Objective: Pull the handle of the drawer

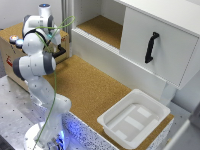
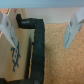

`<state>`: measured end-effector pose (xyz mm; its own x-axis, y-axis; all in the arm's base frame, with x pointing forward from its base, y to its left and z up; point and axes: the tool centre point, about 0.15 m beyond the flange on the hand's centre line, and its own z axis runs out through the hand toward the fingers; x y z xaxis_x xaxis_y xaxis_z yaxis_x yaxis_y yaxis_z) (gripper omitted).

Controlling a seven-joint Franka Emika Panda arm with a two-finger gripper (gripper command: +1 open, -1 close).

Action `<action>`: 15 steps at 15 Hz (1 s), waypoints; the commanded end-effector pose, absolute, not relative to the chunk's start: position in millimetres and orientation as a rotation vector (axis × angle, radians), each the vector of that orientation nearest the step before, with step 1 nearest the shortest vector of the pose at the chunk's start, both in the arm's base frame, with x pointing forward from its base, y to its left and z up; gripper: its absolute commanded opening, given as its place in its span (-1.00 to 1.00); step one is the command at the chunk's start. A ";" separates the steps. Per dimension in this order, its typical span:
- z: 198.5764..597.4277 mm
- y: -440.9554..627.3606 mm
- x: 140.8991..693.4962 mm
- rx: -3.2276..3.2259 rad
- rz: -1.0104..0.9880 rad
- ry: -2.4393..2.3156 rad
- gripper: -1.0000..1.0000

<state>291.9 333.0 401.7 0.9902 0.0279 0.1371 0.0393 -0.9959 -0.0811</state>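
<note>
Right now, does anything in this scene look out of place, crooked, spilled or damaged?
Nothing stands out. The drawer looks intact, its black handle undamaged. The white tray sits empty and flat on the cork surface, with no spills. The gripper is open, right at the handle.

White glossy jointed robot arm (image 1: 36, 64), grey joint bands, blue-lit cap on top, thin green cable (image 1: 54, 75) down its side; pale, blurry fingers (image 2: 74, 29).
</note>
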 end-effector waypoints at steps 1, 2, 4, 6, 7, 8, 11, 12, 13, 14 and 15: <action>361.4 328.3 315.5 -2.902 -0.140 -0.081 1.00; 356.1 330.3 320.6 -2.890 -0.137 -0.077 1.00; 349.9 334.3 328.6 -2.876 -0.146 -0.073 1.00; 344.7 337.3 334.8 -2.877 -0.173 -0.060 1.00; 339.7 339.1 337.0 -2.860 -0.166 -0.066 1.00; 333.7 341.3 338.8 -2.838 -0.165 -0.086 1.00; 312.3 342.8 341.4 -2.788 -0.133 -0.067 1.00; 308.7 343.7 340.2 -2.789 -0.125 -0.065 1.00; 306.0 346.1 339.4 -2.793 -0.117 -0.069 1.00; 303.3 348.5 339.4 -2.785 -0.103 -0.080 1.00; 300.9 349.5 340.5 -2.789 -0.090 -0.085 1.00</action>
<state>329.7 344.1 329.8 0.9932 0.0096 0.1159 0.0386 -0.9674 -0.2504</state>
